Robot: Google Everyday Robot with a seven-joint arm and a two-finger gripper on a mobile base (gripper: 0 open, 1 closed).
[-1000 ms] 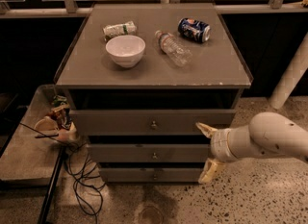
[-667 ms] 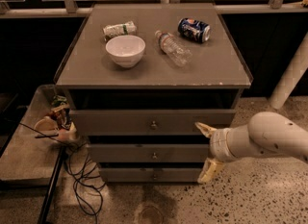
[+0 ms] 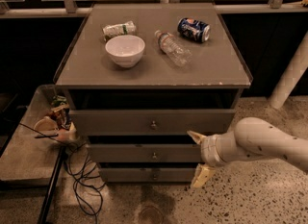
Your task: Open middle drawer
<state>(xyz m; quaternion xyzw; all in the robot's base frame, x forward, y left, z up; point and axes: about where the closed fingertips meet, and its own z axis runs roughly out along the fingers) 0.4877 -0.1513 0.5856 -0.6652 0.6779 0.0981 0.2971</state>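
The cabinet has three stacked drawers. The middle drawer (image 3: 125, 154) is a long grey-brown front with a small round metal knob (image 3: 154, 156) at its centre, and it looks pushed in. My gripper (image 3: 197, 157) is open, in front of the right end of that drawer front and to the right of the knob. One finger (image 3: 195, 137) points up-left at the drawer's top edge and the other (image 3: 200, 176) hangs down by the bottom drawer. It holds nothing.
A taller top drawer (image 3: 110, 121) and a narrower bottom drawer (image 3: 125, 174) sit above and below. On the cabinet top (image 3: 86, 69) are a white bowl (image 3: 125, 50), a plastic bottle (image 3: 172, 47), a blue can (image 3: 193, 29) and a crumpled wrapper (image 3: 119, 29). A low side table (image 3: 24, 155) with clutter and cables stands at the left.
My gripper and forearm have shifted a little left and down, closer to the middle drawer front. The drawers and the things on top have not moved.
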